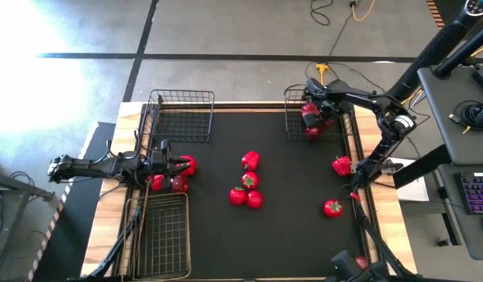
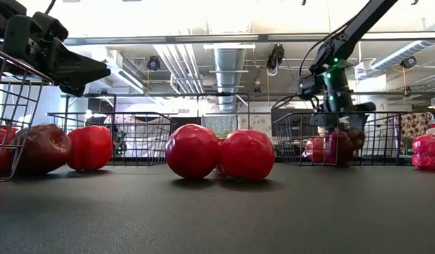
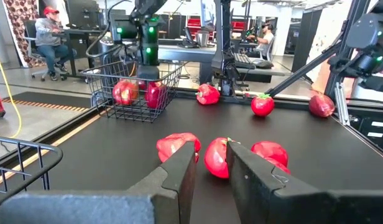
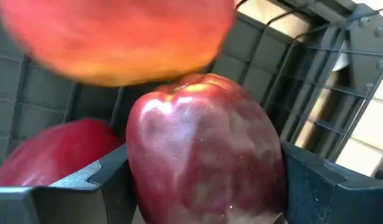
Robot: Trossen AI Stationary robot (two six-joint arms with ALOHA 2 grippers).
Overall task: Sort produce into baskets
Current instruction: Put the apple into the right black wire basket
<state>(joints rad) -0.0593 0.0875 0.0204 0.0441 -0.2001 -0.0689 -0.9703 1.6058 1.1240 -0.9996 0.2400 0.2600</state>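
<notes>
My right gripper [image 1: 310, 119] reaches down into the far right wire basket [image 1: 292, 129] and is shut on a dark red apple [image 4: 204, 149]. A yellowish-red apple [image 4: 117, 37] and another red fruit [image 4: 48, 155] lie beside it in the basket. My left gripper [image 1: 177, 164] is open and empty, raised above three red fruits [image 1: 179, 184] at the table's left. In the low view they show as a dark apple [image 2: 44, 148] and a red round one [image 2: 90, 148] resting on the mat. A cluster of red produce [image 1: 248, 188] lies mid-table. My right gripper pinches the dark red apple's two opposite sides [image 4: 138, 168] between its two fingers [image 4: 104, 180]. The apple's side faces the wrist camera. It sits inside the basket next to the other fruit; whether it rests on the basket floor does not show.
A smaller basket [image 1: 180, 116] stands at the far left and a longer basket [image 1: 159, 235] at the near left. A red pepper [image 1: 341, 165] and a tomato [image 1: 332, 207] lie near the right edge. People sit at desks beyond the table [image 3: 51, 34].
</notes>
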